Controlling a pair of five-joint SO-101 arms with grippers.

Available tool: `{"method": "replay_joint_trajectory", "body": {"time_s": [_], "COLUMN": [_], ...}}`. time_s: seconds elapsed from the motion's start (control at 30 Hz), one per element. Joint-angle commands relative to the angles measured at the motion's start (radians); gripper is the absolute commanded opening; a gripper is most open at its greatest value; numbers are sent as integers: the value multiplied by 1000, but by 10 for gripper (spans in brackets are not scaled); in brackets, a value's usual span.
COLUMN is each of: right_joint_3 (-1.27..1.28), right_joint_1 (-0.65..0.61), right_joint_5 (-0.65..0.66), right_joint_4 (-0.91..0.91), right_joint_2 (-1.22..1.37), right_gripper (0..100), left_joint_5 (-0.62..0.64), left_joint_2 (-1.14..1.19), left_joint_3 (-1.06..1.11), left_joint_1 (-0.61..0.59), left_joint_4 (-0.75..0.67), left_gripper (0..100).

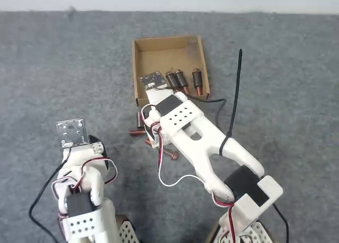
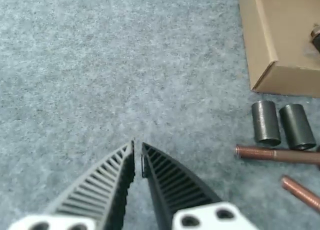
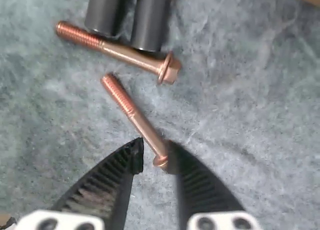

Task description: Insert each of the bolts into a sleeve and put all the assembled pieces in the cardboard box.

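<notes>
- High view: the cardboard box sits on the grey table at 12 o'clock from the middle.
- Three assembled pieces lie side by side inside the box, near its 6 o'clock wall and toward the 5 o'clock corner.
- The right arm comes in from 5 o'clock and slants toward 11 o'clock, with its wrist over the box's front wall.
- The left arm stands at 7 o'clock, well apart from the box.
- Just outside the box, at its 7 o'clock corner, are two dark sleeves. They are partly hidden by the right arm.
- The first bolt lies just beside the sleeves, and the second bolt is near it at 4 o'clock.
- Left wrist view: the left tool hangs over bare table with its tips drawn together, only a thin slit between them, holding nothing.
- Farther off, the sleeves lie side by side near the box corner. The first bolt lies across their ends and the second bolt is on the near side of it.
- Right wrist view: the right tool has its tips slightly apart, astride the head end of the second bolt. They seem not to pinch it, though the contact is hard to judge.
- The first bolt lies across the sleeves' ends, apart from the second bolt.
</notes>
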Motion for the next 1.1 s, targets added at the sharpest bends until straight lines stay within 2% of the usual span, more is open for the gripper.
{"method": "replay_joint_trajectory", "body": {"time_s": [0.0,0.17,0.33,0.63,1.07], "right_joint_3": [-6,58,92,28,-138], "right_joint_1": [-8,-8,-8,-4,19], "right_joint_5": [35,37,35,-121,-149], "right_joint_4": [-31,-110,-219,-380,-384], "right_joint_2": [-61,-61,-61,-47,171], "right_gripper": [143,98,116,121,119], "left_joint_5": [-8,-8,-8,-8,-8], "left_joint_2": [-2,-2,-2,-3,-3], "left_joint_3": [-15,-15,-15,-15,-15], "left_joint_1": [-3,-3,-3,-3,-3], "left_joint_4": [11,12,9,-9,-11], "left_gripper": [22,22,22,23,23]}}
